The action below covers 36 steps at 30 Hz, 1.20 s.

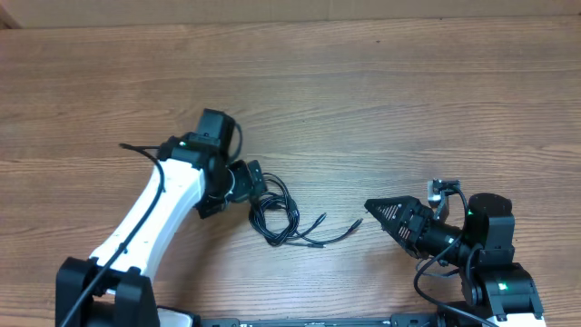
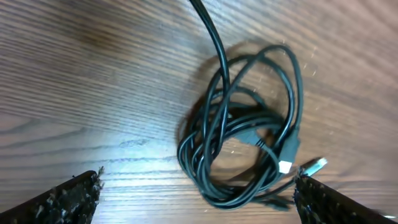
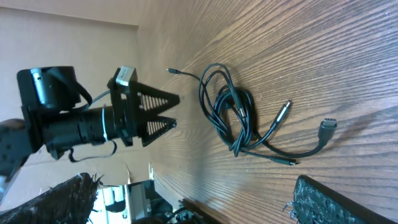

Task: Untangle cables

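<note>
Overhead, left tool (image 1: 252, 182) and right tool (image 1: 379, 211) hung spread at nine and three o'clock of thin black tangled cables (image 1: 277, 218); pinching several strands together might tighten the knot.

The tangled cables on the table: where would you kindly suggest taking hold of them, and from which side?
Probably the loose plug end trailing right of the coiled cables. Come from the right, jaws across the cord, since it lies straight and clear of the loops.

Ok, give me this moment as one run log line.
cables: tangled in one bunch on table | left hand: open over bunch, empty | right hand: open, clear of cables, empty
</note>
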Motion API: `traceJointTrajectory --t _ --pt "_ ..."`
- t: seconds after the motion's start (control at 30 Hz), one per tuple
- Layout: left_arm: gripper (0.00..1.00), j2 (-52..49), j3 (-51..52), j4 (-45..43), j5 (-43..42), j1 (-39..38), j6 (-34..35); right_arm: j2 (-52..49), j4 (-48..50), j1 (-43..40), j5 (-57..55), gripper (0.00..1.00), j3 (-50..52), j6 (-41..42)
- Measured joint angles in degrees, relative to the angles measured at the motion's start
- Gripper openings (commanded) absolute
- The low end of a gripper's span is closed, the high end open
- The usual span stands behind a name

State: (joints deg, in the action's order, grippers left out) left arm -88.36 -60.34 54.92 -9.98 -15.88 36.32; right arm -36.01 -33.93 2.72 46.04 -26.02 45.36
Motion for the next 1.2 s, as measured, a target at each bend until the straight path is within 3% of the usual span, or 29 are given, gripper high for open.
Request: traceJointTrajectory --t 0.23,0.47,0.5,0.6,0.67,0.73,0.8,0.87,1.1,1.2 --pt "0.96 -0.02 11.37 -8.68 2.67 -9.11 0.04 0.00 -0.04 0.00 -0.02 1.00 0.00 0.00" --pt "0.72 -0.02 15.32 -10.86 9.29 -10.75 6.03 0.00 -0.63 0.00 0.00 1.00 0.00 0.00" --pt "0.63 -0.04 15.65 -11.63 10.51 -10.78 7.58 0.00 -0.94 0.00 0.00 1.00 0.00 0.00" --pt "0.17 -0.04 16.20 -14.14 11.93 -10.78 10.64 0.00 -1.57 0.00 -0.04 0.93 0.00 -0.04" --pt "0.05 -0.04 16.24 -15.82 12.35 -10.78 11.78 0.00 -1.86 0.00 -0.02 0.92 0.00 -0.20" --pt "0.05 -0.04 16.31 -16.87 12.61 -10.78 12.31 0.00 -2.80 0.00 -0.04 0.91 0.00 -0.13" --pt "0.16 -0.04 16.33 -17.35 12.68 -10.78 12.87 0.00 -4.11 0.00 -0.04 0.90 0.00 -0.22" --pt "0.04 -0.04 16.39 -17.64 12.59 -10.75 13.49 0.00 -5.40 0.00 -0.07 0.88 0.00 -0.68" --pt "0.04 -0.04 16.48 -18.29 8.41 -10.71 15.67 0.00 -9.20 0.00 0.92 0.86 0.00 -2.08" --pt "0.04 -0.04 16.50 -18.80 4.61 -10.71 20.11 0.00 -9.20 0.00 3.93 0.78 0.00 -1.22"
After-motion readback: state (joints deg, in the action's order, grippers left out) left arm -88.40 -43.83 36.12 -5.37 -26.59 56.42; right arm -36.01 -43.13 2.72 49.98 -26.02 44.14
